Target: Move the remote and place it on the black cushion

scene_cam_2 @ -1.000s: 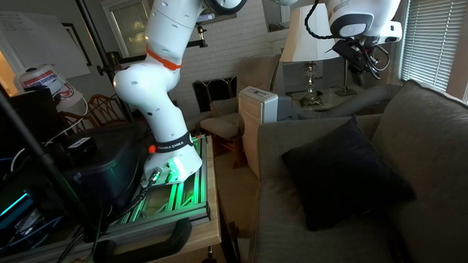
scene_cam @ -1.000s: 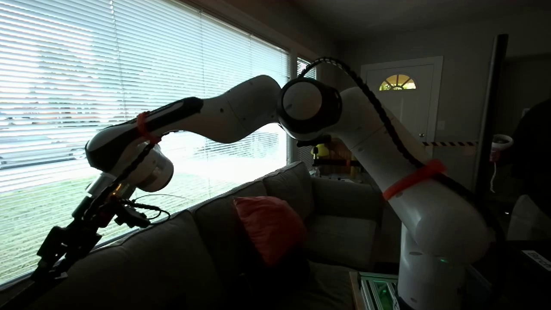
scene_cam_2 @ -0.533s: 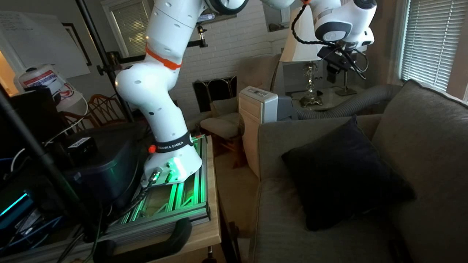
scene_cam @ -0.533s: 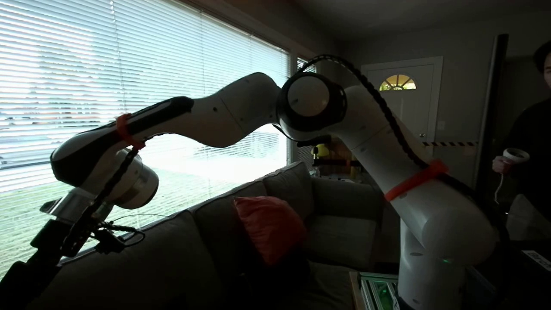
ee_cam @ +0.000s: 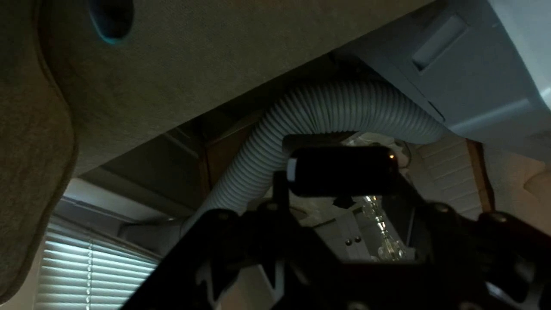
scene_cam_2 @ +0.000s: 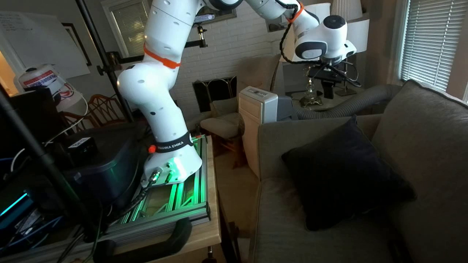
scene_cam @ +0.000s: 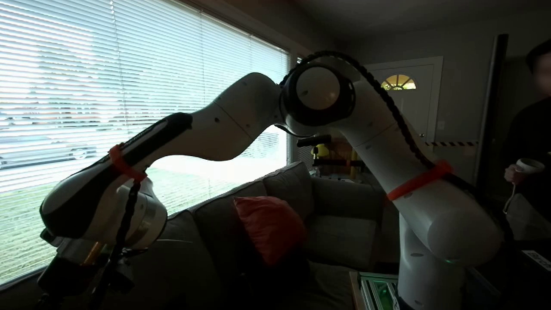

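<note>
In the wrist view the remote is a black, glossy bar with rounded corners. It spans the gap between my gripper's two dark fingers, which press on its ends. In an exterior view my gripper hangs below the wrist, in front of the lamp stand; the remote is not distinct there. The black cushion lies tilted on the sofa against the arm and backrest, lower and nearer that camera than my gripper. In another exterior view the gripper is mostly dark and cut off at the bottom left.
The grey sofa has its arm between gripper and cushion. A ribbed grey hose, a lamp and a white appliance stand beyond it. An orange-red cushion leans on the sofa. A window runs behind. A person stands at right.
My arm and gripper have moved down in both exterior views, and leftward in the view with the black cushion. The wrist has turned so the gripper points more steeply down. The cushions have not moved.
</note>
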Robot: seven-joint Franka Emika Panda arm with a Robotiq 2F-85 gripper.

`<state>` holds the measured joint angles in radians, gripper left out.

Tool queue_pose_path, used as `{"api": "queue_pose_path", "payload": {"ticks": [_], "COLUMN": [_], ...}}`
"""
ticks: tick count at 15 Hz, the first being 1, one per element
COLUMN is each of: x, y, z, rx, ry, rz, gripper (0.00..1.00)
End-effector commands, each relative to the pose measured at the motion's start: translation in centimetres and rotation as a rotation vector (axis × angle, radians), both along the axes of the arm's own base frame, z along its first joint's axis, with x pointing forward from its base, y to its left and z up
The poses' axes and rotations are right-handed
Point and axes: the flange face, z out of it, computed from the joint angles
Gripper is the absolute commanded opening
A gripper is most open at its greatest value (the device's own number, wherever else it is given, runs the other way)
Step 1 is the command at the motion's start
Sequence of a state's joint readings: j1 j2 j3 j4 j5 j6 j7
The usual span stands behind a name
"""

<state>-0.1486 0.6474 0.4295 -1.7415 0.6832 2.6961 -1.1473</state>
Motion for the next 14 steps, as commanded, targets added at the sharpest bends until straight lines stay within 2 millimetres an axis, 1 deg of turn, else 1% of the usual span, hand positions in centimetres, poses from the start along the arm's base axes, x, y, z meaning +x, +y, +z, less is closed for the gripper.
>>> {"api": "queue_pose_path", "payload": {"ticks": [1,2,3,5,9,14], "x": [-2.23,-2.36,-1.58,-1.90,-1.76,-1.77], "y": [1.95,2.23,2.14,2.85,2.37,2.42], "z": [-0.49,-0.43,-0.97,-0.89,-0.68,-0.66], "rx": [0.022,0.084,0.024,0.059,0.067,0.069], "ry": [-0.020,0.044,-0.004,0.025,0.030,0.031], "rz": [-0.092,-0.134,-0.071,-0.101,-0.120,-0.122], "gripper": [0.32,0.32,0.57,0.57,0.57,0.57]}}
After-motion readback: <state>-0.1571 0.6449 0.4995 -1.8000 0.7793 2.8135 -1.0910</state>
